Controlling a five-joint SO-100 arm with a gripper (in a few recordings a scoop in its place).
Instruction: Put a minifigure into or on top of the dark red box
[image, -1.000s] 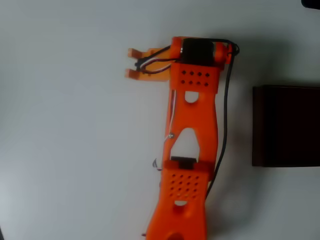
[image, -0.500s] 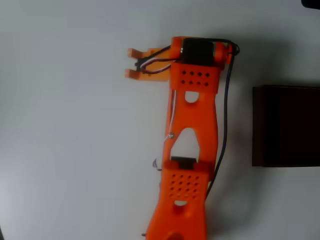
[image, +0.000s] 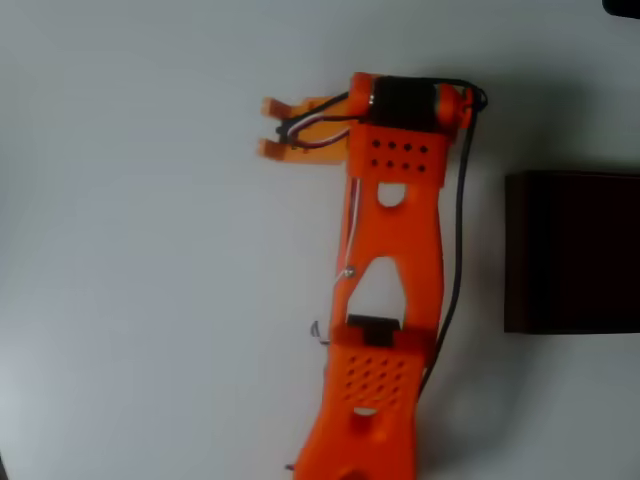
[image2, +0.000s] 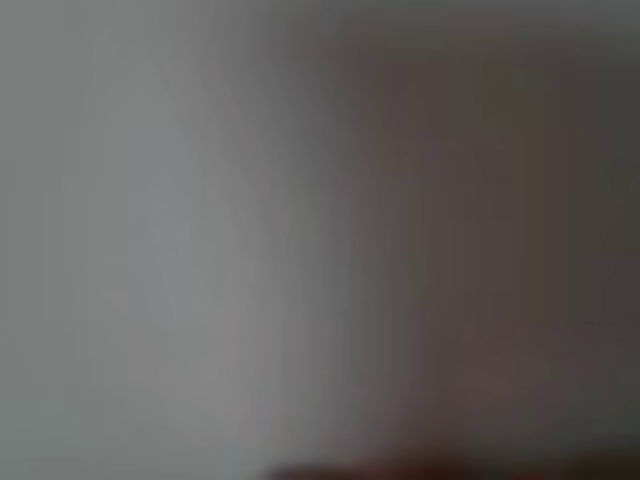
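White table (image: 130, 300); gripper (image: 268, 125) fingers slightly parted, holding nothing, well left of the box (image: 572, 252).

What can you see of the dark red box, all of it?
In the overhead view the dark red box is a large rectangular block, very dark maroon, nearly black, matte. It lies flat on the pale table at the picture's right, cut off by the right edge. Nothing touches it; the orange arm stands apart to its left. Walls and interior cannot be told apart.

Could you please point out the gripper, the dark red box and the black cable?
gripper (image: 268, 127), overhead view, midway between the two orange fingertips.
dark red box (image: 572, 250), overhead view, its dark top.
black cable (image: 458, 240), overhead view, its run beside the arm.
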